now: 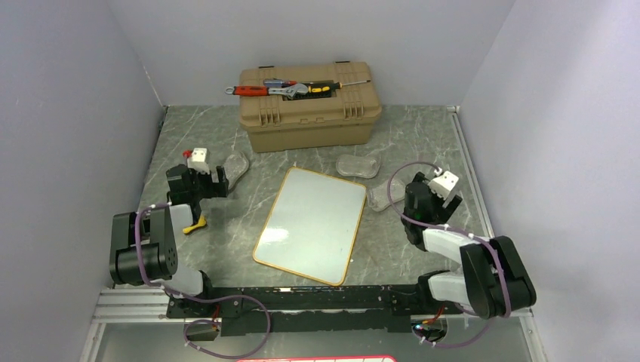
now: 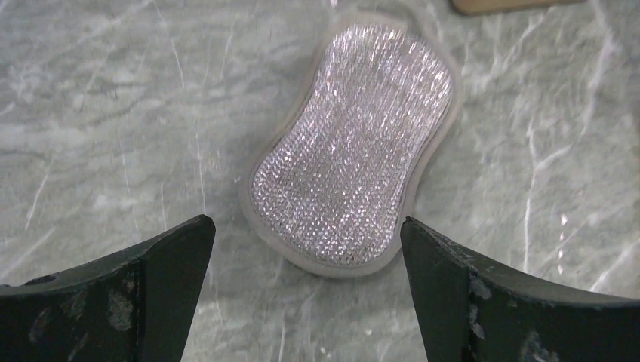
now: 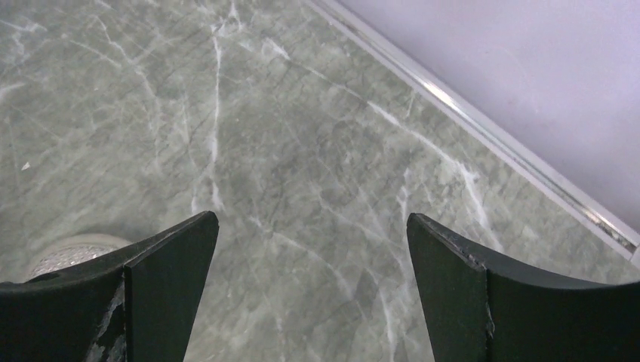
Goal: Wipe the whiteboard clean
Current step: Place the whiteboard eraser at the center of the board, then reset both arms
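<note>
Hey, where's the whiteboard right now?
Top view: the whiteboard lies flat at centre, slightly askew, on the near side of the tan toolbox, a silvery pad just beyond its far right corner.

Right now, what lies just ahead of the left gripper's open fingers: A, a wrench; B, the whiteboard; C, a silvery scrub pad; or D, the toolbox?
C: the left wrist view shows a silvery scrub pad lying just beyond the left gripper, whose jaws stand open and empty.

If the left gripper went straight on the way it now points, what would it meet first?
Most likely the glittery pad on the table, centred just ahead of the left gripper, jaws open.
</note>
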`<state>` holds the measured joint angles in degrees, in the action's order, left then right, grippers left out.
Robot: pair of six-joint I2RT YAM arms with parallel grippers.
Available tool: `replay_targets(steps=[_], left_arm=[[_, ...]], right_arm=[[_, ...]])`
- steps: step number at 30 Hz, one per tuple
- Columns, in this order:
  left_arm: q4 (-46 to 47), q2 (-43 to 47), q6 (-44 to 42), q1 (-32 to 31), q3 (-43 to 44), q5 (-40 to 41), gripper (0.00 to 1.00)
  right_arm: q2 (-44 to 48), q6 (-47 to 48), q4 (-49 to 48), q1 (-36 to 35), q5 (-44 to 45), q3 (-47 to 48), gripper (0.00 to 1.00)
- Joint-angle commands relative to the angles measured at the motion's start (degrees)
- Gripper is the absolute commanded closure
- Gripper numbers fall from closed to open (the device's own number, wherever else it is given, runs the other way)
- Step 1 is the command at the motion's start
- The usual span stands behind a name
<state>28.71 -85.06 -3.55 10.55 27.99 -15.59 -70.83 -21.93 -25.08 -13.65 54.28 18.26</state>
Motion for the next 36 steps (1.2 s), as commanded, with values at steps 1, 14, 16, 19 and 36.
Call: replay_targets(steps=[1,14,16,19,36], left_arm=[[15.26,-2.07,5.18,0.06,-2.47,-1.72,0.01],[18.98,-7.41,1.39,-0.27,-2.81,-4.85,0.01],[21.86,-7.87,1.85,-0.35,-3.71,-4.77,0.01],[20.64,-7.46,1.60,-0.37,-3.52,-5.09,0.00],[22.15,-8.23,1.40,-0.35,-3.70,-5.43,0.01]], right_arm=[[-3.88,11.99,-30.20,1.52,0.46,-4.99,0.00],[-16.21,24.00,-55.03,4.68,-25.19,-9.33,0.00],[-14.37,18.07,-40.60,8.79,-27.56,-4.14,0.00],[-13.93,15.87,-37.63,12.43,-32.89,-3.63,0.00],[-13.29,16.14,-38.99,12.46,-32.84,-4.70,0.00]])
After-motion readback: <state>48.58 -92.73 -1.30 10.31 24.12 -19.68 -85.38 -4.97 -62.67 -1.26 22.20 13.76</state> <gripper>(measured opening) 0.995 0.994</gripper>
